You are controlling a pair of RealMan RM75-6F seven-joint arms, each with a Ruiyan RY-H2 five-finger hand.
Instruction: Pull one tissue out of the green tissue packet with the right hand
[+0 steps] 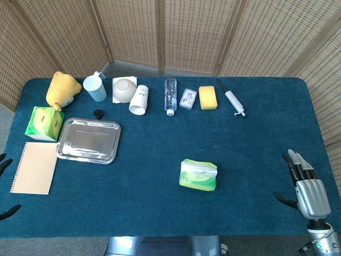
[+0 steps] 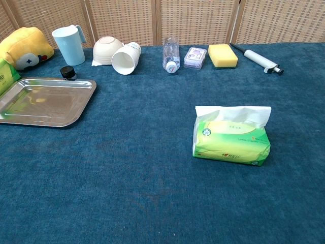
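Right hand [image 1: 309,189] open, empty

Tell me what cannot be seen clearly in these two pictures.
- Left hand: head view, only dark fingertips at the left edge; chest view shows none.
- Right hand: head view only, wrist cut by the bottom edge.
- Packet print: too small in both.
- Green box: chest view, cut by the left edge.

I see two tissue packs [image 1: 199,175] [image 1: 44,123], two cups [image 1: 95,87] [image 1: 139,100], one bowl [image 1: 123,89], one tray [image 1: 88,140], one bottle [image 1: 170,95], one sponge [image 1: 208,97], one notebook [image 1: 34,167]
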